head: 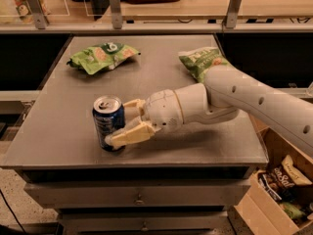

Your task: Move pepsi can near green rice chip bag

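Note:
The pepsi can, dark blue with a silver top, stands upright near the front left of the grey table. My gripper reaches in from the right and is shut on the can, with one cream finger across its lower front and the other behind its right side. The green rice chip bag, light yellowish-green with a white round mark, lies flat at the back left of the table, well apart from the can.
A darker green bag lies at the back right, partly under my arm. A cardboard box of snack packs stands on the floor to the right. A railed shelf runs behind the table. Drawers sit below its front edge.

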Controlling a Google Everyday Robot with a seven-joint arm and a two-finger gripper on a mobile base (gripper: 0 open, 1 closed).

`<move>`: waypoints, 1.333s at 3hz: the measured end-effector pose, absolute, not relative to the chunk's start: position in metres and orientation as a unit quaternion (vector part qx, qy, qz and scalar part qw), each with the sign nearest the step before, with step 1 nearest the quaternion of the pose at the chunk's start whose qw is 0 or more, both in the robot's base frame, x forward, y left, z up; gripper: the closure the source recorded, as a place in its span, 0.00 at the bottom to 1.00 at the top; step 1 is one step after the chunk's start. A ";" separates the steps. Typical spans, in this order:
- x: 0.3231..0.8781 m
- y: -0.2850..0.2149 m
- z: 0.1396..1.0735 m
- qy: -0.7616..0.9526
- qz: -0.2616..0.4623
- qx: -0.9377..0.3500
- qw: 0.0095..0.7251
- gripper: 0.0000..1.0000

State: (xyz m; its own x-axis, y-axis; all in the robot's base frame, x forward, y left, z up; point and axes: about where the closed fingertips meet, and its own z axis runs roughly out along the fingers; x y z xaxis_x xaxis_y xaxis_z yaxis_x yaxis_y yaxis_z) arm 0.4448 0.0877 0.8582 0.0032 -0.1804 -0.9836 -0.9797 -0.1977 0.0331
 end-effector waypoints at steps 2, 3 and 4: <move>0.470 0.077 0.875 0.517 0.452 -0.591 0.424 1.00; 0.499 0.072 0.882 0.530 0.405 -0.602 0.439 1.00; 0.531 0.070 0.886 0.536 0.375 -0.607 0.452 1.00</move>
